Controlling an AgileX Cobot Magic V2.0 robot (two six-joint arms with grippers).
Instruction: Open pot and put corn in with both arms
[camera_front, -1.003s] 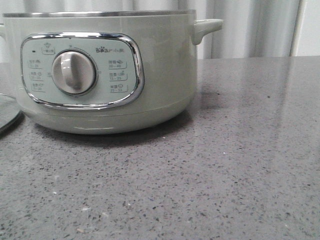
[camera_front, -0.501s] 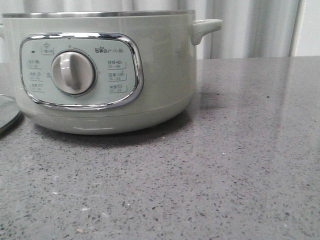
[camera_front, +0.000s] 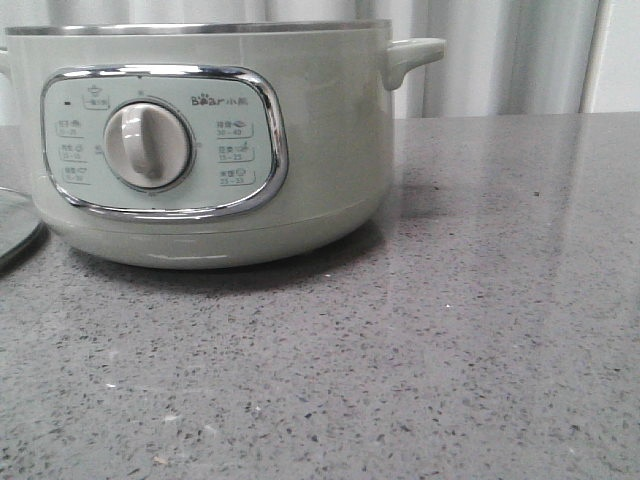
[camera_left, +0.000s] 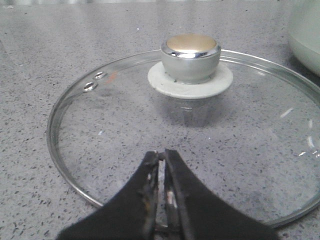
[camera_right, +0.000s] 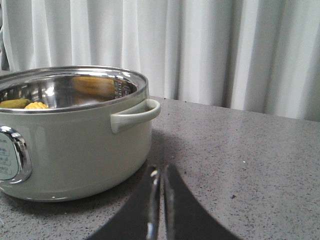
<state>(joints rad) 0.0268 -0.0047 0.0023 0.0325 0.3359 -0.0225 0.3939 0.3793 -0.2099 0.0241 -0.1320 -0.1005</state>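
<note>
The pale sage-green pot (camera_front: 320, 150) stands at the left of the front view with no lid on it, its dial panel facing me. In the right wrist view the pot (camera_right: 80, 145) is open and the yellow corn (camera_right: 36, 105) lies inside against the steel wall, mostly hidden by the rim. My right gripper (camera_right: 161, 172) is shut and empty, low over the table beside the pot's side handle (camera_right: 135, 114). My left gripper (camera_left: 161, 155) is shut and empty just above the near edge of the glass lid (camera_left: 250, 150).
The glass lid lies flat on the grey speckled table (camera_front: 450, 330) left of the pot, its knob (camera_left: 190, 56) up; its edge shows in the front view (camera_front: 15, 225). White curtains (camera_right: 225, 50) hang behind the table.
The pot looks to have shifted very slightly in the front view; nothing else differs.
</note>
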